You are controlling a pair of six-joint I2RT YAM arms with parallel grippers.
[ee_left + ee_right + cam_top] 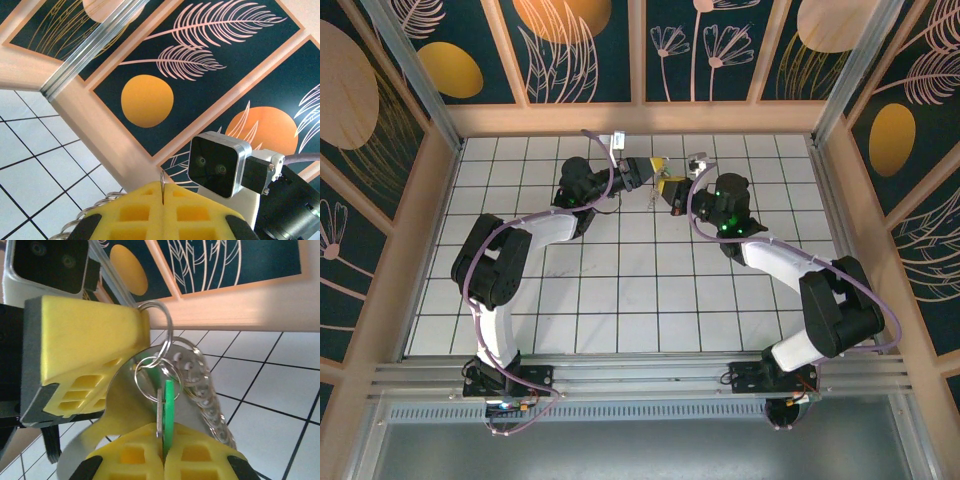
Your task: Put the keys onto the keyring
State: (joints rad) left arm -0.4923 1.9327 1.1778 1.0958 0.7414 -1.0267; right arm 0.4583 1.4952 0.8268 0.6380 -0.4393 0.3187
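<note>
Both grippers meet above the far middle of the tiled table. My left gripper (657, 164) (162, 200) is shut on a thin metal keyring (162, 184), seen edge-on between its yellow pads. In the right wrist view that keyring (159, 315) sticks out past the left gripper's yellow finger (85, 345). My right gripper (668, 188) (164, 452) is shut on the green-headed key (168, 405), with a silver key blade (159, 412) pressed beside it. A small split ring (150, 377) passes through the key head and links to the larger ring. A silver chain (210, 407) hangs alongside.
A shiny metal tag (125, 405) hangs behind the keys. The right wrist camera housing (217, 165) sits close in front of the left gripper. The patterned back wall (640, 50) and wooden rim (640, 118) lie just beyond both grippers. White tiled floor (640, 290) stretches toward the arm bases.
</note>
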